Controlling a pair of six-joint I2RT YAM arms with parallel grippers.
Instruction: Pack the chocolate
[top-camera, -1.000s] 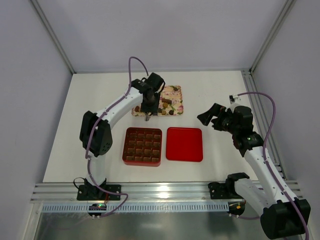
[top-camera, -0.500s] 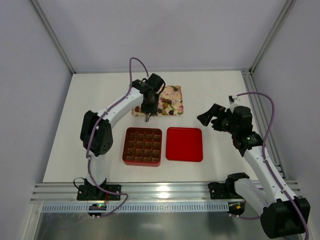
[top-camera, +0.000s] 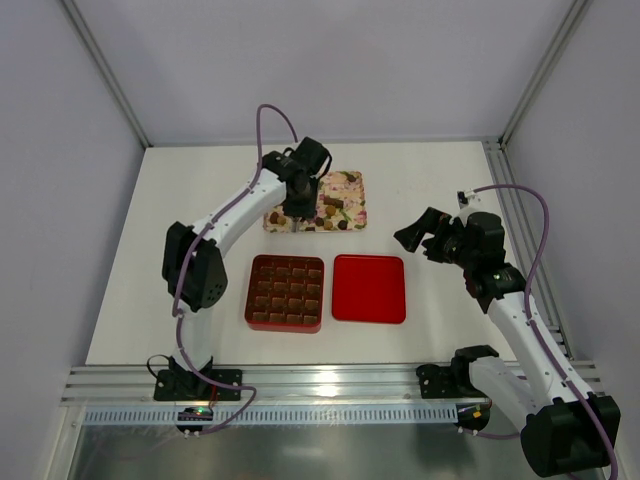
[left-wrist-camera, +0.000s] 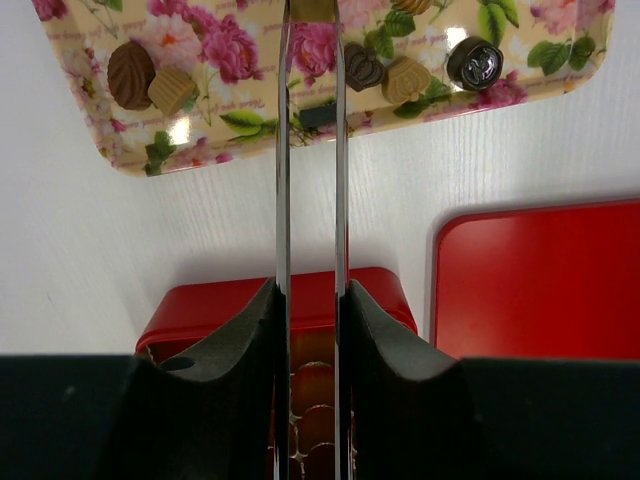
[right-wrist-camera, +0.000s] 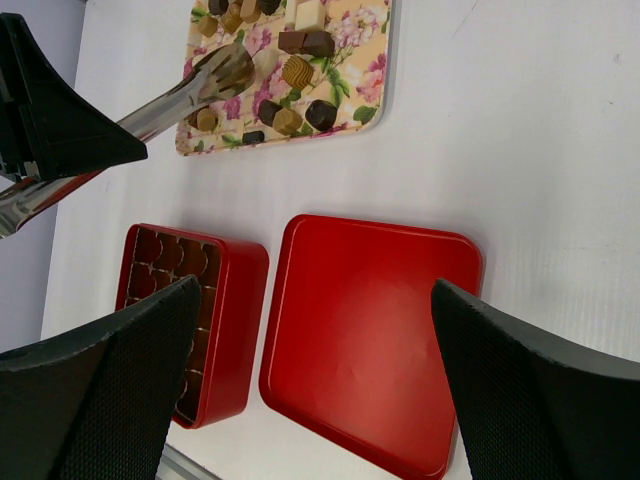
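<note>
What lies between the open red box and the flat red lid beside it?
Only a narrow strip of white table; the red box and the lid lie side by side without touching. The top view shows it.

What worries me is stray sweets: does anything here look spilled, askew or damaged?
Nothing stands out. The chocolates lie on the floral tray, none on the table. The lid lies flat beside the open red box. The left gripper grips tongs over the tray.
</note>
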